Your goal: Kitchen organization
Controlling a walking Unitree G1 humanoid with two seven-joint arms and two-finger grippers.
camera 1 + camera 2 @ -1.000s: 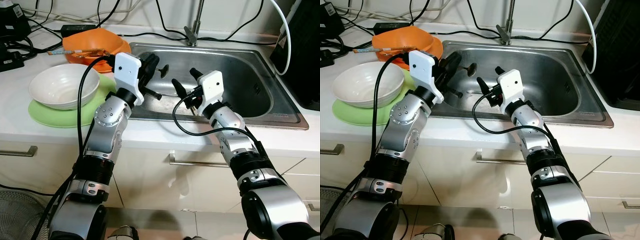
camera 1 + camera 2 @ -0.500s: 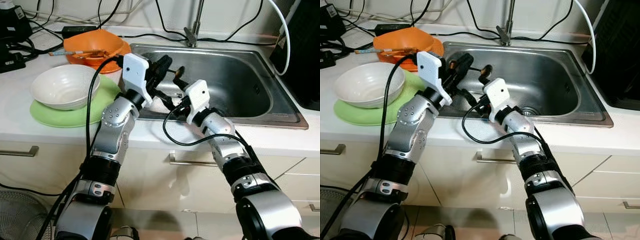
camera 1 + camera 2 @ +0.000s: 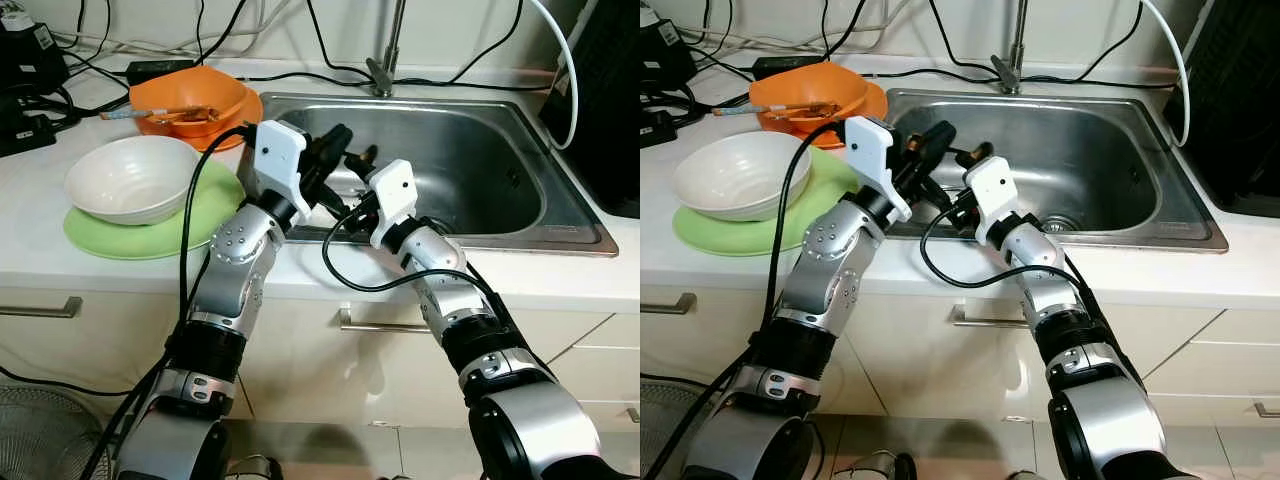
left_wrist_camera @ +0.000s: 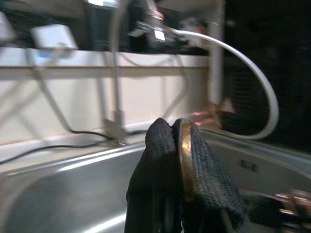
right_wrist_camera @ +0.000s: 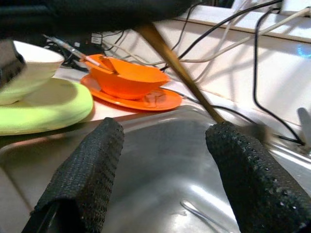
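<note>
Left gripper pinches one brass utensil; two bowls.

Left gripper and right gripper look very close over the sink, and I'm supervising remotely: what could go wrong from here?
The left gripper pinches a brass-coloured spoon edge-on; it could slip into the sink. The open right gripper sits just beside it, so the fingers may collide.

No readable text, labels, brands or numbers anywhere in these views.
</note>
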